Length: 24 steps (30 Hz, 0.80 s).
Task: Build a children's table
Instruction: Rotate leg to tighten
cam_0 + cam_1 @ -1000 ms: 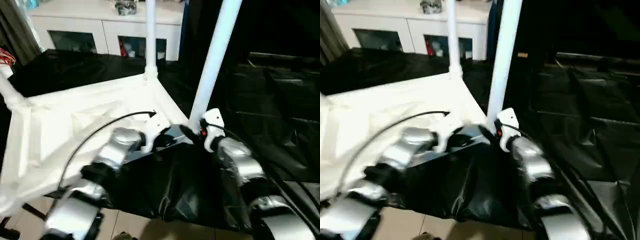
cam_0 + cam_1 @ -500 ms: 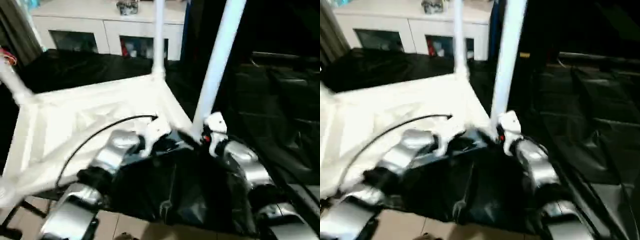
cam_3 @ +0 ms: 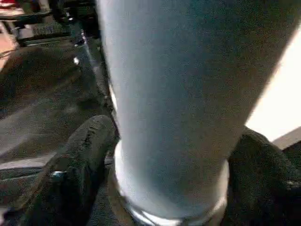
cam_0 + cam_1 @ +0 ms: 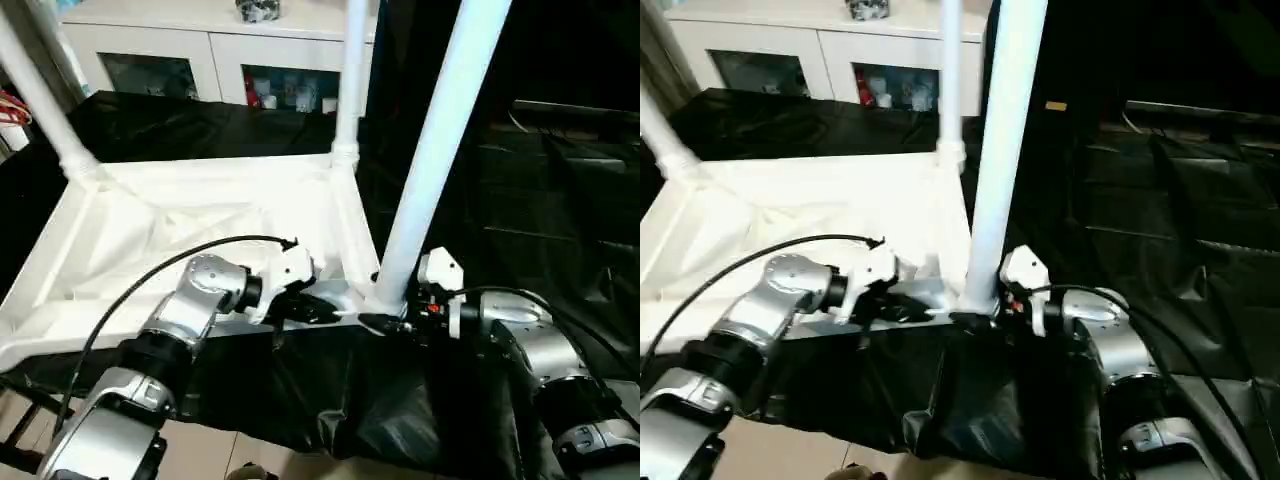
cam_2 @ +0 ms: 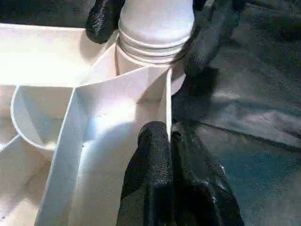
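Left eye view: one children's table (image 4: 200,230) lies upside down, ribbed underside up, on a work surface draped in black sheeting (image 4: 330,400). Three white legs stand up from its corner sockets: the near leg (image 4: 440,150) at the corner closest to the robot, a far leg (image 4: 350,80) at the corner beyond it, and a third leg (image 4: 40,100) at the far corner on the robot's left side of the top.

Two end effectors work at the near leg's corner. The left end effector (image 5: 171,141) has its black fingers pressed together, pinching the thin white rim wall of the top just beside the near leg's socket. The right end effector (image 3: 174,155) has its fingers (image 3: 75,160) spread to either side of the near leg's base, one on each side of the tube; whether they press on it I cannot tell.

Beyond the table, past the far leg, stands one white cabinet (image 4: 210,50) with two glass doors, small items behind the glass. To the right of the near leg the room is dark, with more black sheeting. No writing is legible.
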Tool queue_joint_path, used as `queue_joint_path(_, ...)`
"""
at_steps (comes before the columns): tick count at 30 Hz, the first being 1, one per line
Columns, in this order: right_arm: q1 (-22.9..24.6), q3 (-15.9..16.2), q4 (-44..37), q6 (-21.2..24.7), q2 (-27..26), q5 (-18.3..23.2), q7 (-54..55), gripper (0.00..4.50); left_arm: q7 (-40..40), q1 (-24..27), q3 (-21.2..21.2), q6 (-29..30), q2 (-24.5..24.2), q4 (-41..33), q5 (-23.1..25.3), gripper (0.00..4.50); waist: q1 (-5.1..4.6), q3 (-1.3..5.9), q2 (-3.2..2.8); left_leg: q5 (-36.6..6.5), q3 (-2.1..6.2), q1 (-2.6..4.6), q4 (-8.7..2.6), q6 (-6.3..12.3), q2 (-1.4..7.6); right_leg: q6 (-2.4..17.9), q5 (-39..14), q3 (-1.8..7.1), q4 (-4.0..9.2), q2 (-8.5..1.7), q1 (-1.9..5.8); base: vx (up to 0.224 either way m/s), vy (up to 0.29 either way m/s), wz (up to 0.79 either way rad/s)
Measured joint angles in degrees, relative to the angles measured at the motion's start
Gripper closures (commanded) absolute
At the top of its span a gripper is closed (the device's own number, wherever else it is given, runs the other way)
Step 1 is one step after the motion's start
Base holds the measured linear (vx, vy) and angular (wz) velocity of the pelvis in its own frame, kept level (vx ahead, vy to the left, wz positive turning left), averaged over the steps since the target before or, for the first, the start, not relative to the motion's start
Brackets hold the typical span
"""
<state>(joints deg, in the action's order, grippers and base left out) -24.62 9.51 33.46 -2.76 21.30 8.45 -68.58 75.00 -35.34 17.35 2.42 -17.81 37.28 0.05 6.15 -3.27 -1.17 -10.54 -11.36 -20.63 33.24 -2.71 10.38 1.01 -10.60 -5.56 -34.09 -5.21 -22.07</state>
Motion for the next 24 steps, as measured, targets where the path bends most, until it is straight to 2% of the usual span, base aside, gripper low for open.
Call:
queue_joint_path(2, 0.2, 0.4, -0.7, 0.4, 0.2, 0.2, -1.8, 1.33, 1.0, 0.0, 0.1, 0.0, -0.3, 0.0, -0.2, 4.5, 0.24, -0.03, 0.07, 0.0, 0.0, 0.01, 0.0, 0.0, 0.01, 0.0, 0.0, 0.0, -0.01, 0.0, 0.0, 0.0, 0.0, 0.0)
queue_joint_path(8, 0.2, 0.6, -0.8, 1.0, 0.2, 0.7, -3.0, 1.73, 2.2, 0.4, 0.2, 0.0, -0.8, -0.5, -0.4, 4.5, 0.31, 0.03, 0.19, 0.0, -0.01, 0.0, 0.01, -0.01, 0.02, 0.0, 0.0, 0.0, -0.01, 0.0, 0.0, 0.0, 0.0, 0.0)
queue_joint_path(14, 0.6, 0.5, -0.9, 1.1, -0.6, 0.6, -2.3, 1.79, 1.0, 0.6, 0.2, 0.0, -0.6, -0.6, -0.2, 4.5, 0.39, 0.05, 0.21, 0.0, -0.01, 0.08, 0.01, -0.01, 0.01, 0.0, 0.0, 0.01, -0.01, 0.0, 0.06, 0.0, 0.0, 0.0)
queue_joint_path(19, -0.9, -2.4, 3.2, 1.3, -4.3, -1.0, 10.9, 1.8, -8.7, 0.6, -1.5, 1.2, 2.3, 0.2, 1.8, 4.5, -0.31, 0.15, 0.36, 0.0, -0.01, 0.41, -0.01, -0.04, -0.01, -0.2, -0.1, 0.04, -0.01, -0.01, 0.25, 0.0, 0.0, 0.0)
queue_joint_path(21, -2.7, -4.1, 6.4, 1.5, -7.5, -2.1, 20.1, 1.8, -15.1, 0.0, -2.5, 2.4, 4.8, 1.7, 3.0, 4.5, -1.11, 0.17, 0.35, 0.0, 0.0, 0.59, 0.0, -0.04, -0.05, -0.3, -0.2, 0.05, -0.01, -0.04, 0.36, 0.0, 0.0, 0.0)
queue_joint_path(24, -5.1, -6.2, 9.9, 2.2, -11.2, -3.4, 32.9, 1.8, -23.6, -1.0, -3.0, 3.5, 8.7, 3.4, 4.7, 4.5, -1.54, 0.23, 0.24, 0.0, 0.06, 0.63, -0.02, -0.04, -0.1, -0.3, -0.2, 0.02, 0.16, -0.07, 0.32, 0.0, 0.0, 0.0)
